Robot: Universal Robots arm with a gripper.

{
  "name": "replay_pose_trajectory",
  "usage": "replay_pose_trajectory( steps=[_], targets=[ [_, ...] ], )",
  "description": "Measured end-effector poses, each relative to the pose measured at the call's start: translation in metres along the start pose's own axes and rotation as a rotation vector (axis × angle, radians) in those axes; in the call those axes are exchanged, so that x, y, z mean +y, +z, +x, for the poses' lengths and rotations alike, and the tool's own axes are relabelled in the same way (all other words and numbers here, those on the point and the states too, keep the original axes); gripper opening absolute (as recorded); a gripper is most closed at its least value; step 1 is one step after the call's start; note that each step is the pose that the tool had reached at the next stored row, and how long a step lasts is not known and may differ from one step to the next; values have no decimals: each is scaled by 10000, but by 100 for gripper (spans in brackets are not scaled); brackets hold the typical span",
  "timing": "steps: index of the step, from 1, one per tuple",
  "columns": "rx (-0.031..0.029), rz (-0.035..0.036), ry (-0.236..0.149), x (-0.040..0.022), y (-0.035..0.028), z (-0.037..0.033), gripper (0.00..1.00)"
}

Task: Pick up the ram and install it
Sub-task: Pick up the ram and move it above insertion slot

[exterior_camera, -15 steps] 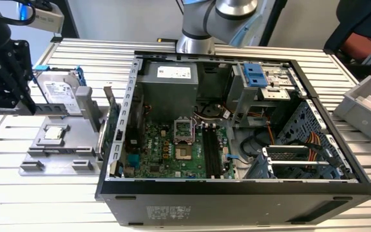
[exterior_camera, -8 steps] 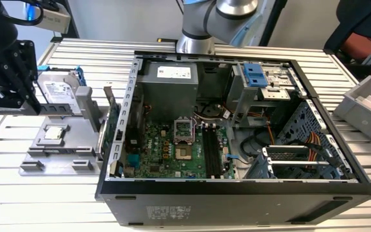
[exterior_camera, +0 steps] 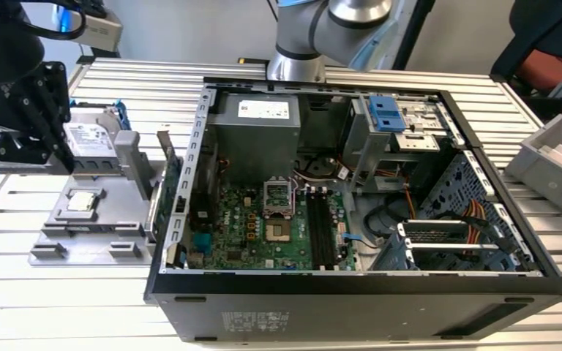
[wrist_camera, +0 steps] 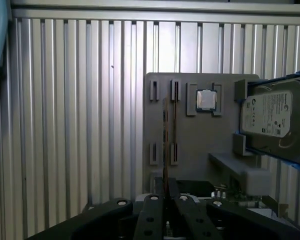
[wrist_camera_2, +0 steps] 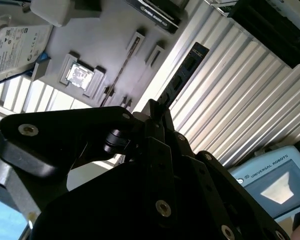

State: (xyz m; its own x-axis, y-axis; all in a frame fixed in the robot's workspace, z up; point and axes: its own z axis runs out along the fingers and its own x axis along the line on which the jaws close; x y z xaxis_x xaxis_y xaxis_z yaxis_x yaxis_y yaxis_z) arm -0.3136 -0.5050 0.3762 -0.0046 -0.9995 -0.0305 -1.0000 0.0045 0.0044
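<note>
One thin, dark, narrow circuit-board stick with small chips, the ram, is pinched near the middle by the black robot gripper. The jaws are closed flat against its two faces with no gap showing. Most of its length sticks out free beyond the fingertips. Gripping it near the middle probably leaves the long edge clear to meet a slot.

In the first wrist view the stick is seen edge-on. It runs parallel to the paired slotted holders of the flat grey parts tray but sits between their rows, so it appears to be lifted clear. Those holders seem made to stand parts on edge so fingers can close over them.

At the exterior view's left the gripper hangs above that tray. Near it are a silver hard drive with blue clips and a small square processor chip.

The long black memory slots on the green motherboard lie well apart, to the exterior view's right. They sit inside the open black computer case, which lies on its side with the board facing up. Pick-up looks done; seating has not.
</note>
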Motion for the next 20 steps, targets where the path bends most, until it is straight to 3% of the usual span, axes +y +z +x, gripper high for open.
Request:
replay_pose_trajectory(
  steps=[20],
  targets=[
    [1, -1, 0, -286, -2, -1, 0]
  ],
)
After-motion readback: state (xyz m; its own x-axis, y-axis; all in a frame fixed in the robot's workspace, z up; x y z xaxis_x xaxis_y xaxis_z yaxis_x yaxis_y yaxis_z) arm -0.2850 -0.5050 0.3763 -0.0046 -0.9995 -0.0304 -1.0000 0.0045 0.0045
